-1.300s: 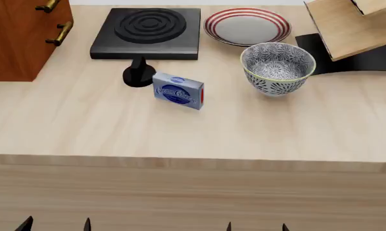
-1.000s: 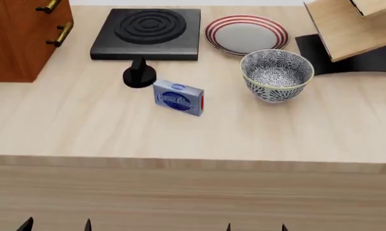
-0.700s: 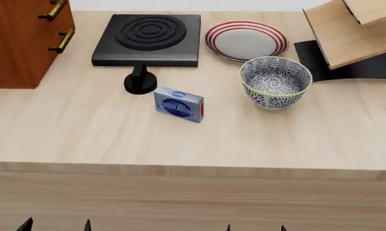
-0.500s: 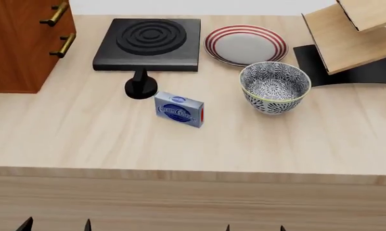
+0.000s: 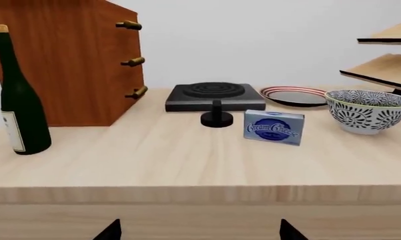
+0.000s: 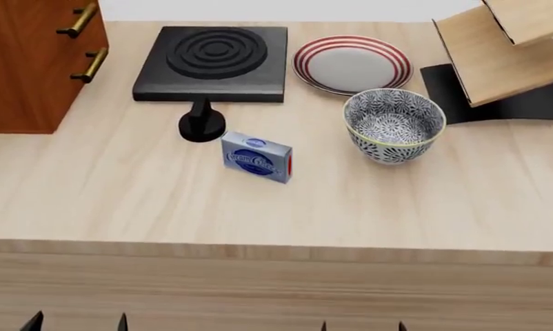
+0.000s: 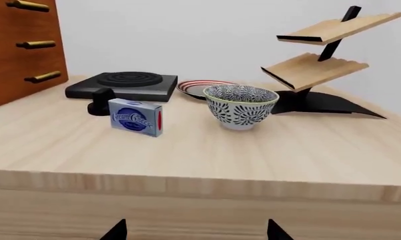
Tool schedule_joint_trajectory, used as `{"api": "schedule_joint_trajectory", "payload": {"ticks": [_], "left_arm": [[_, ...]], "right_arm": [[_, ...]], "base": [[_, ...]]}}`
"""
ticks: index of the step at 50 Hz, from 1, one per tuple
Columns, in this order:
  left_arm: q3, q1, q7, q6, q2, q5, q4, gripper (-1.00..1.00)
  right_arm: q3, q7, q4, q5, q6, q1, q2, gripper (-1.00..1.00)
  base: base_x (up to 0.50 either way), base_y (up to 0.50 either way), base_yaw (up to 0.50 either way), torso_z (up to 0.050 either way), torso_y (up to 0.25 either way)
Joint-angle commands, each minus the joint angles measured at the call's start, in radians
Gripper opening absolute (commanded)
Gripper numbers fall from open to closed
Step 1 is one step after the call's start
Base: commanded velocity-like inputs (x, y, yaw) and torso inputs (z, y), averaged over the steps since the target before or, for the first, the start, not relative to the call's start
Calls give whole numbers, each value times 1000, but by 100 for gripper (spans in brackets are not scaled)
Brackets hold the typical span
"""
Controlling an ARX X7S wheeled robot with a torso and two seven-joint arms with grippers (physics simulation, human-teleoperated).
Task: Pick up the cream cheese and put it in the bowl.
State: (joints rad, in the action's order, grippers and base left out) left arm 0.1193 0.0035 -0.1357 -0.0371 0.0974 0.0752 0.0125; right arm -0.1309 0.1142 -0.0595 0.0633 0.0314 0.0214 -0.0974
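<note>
Cream cheese [image 6: 257, 158], a small pale blue-grey box with a dark blue oval label and a red end, stands on edge on the light wooden table [image 6: 120, 193], label facing the robot. It sits just in front of a black knob on a round base [image 6: 201, 123], close to it; whether the two touch cannot be told. To its right, set apart, stands the deep round bowl with a dark grey-and-white floral pattern and a pale yellowish rim [image 6: 394, 125], upright and holding nothing.

Behind the knob lies a square black hob with concentric rings [image 6: 214, 54]. A flat white plate with red rings [image 6: 352, 64] rests behind the bowl. A brown wooden cabinet with brass handles [image 6: 33, 58] occupies the far left of the table, and a two-tier wooden shelf on a black stand [image 7: 320, 65] stands at the far right. The left wrist view adds a dark green bottle [image 5: 18, 100] in front of the cabinet.

Left gripper [image 5: 199, 231] and right gripper [image 7: 197, 229] hang below the table's front edge, well apart from the box. Each shows two dark tips spread wide, jaws parted and holding nothing.
</note>
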Motion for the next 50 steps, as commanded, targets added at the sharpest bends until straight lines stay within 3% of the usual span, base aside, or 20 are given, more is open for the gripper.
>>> {"api": "schedule_joint_trajectory", "payload": {"ticks": [1, 50], "left_arm": [[15, -1, -16, -22, 12, 6, 12, 100], [49, 12, -63, -42, 53, 39, -10, 100]], "right_arm": [[-18, 18, -14, 2, 6, 11, -10, 100], [-62, 52, -30, 41, 29, 19, -43, 100]], "base": [[184, 0, 0, 0, 0], [182, 0, 0, 0, 0]]}}
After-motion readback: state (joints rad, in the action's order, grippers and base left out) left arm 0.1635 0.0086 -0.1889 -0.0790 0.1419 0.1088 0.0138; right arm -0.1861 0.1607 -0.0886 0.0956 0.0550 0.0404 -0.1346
